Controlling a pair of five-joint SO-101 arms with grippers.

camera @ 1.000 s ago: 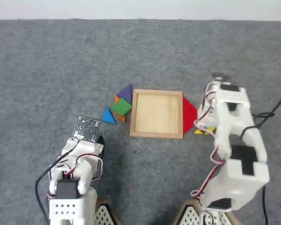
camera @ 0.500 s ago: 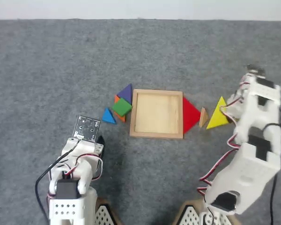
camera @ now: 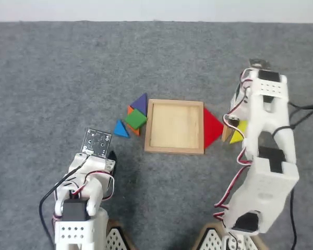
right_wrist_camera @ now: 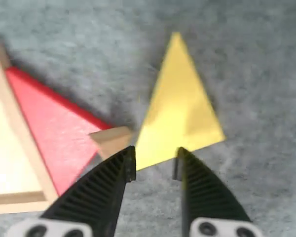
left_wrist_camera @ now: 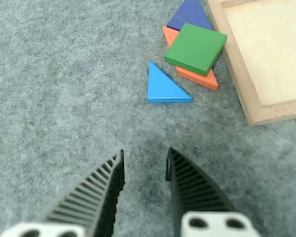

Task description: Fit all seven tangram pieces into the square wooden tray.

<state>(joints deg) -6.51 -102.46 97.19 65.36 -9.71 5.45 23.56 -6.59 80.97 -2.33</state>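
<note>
The square wooden tray [camera: 175, 150] lies mid-table with nothing in it. Left of it a green square [camera: 135, 119] rests on an orange piece [camera: 130, 110], with a purple triangle [camera: 140, 103] and a blue triangle [camera: 120, 128] close by. A red triangle [camera: 211, 127], a small tan piece [camera: 227, 131] and a yellow triangle [camera: 239, 130] lie to the right. My right gripper [right_wrist_camera: 154, 160] is open just over the near edge of the yellow triangle [right_wrist_camera: 180, 108]. My left gripper [left_wrist_camera: 145, 160] is open above bare carpet, short of the blue triangle [left_wrist_camera: 165, 86].
Grey carpet covers the whole table. The right arm [camera: 263, 104] stands over part of the yellow triangle. The red triangle [right_wrist_camera: 56, 131] touches the tray wall [right_wrist_camera: 19, 138], and the tan piece [right_wrist_camera: 111, 139] is beside its tip. The left arm [camera: 88, 177] sits near the front edge.
The right arm swung out to the right, uncovering the yellow triangle, then came back left over it. The left arm has not moved.
</note>
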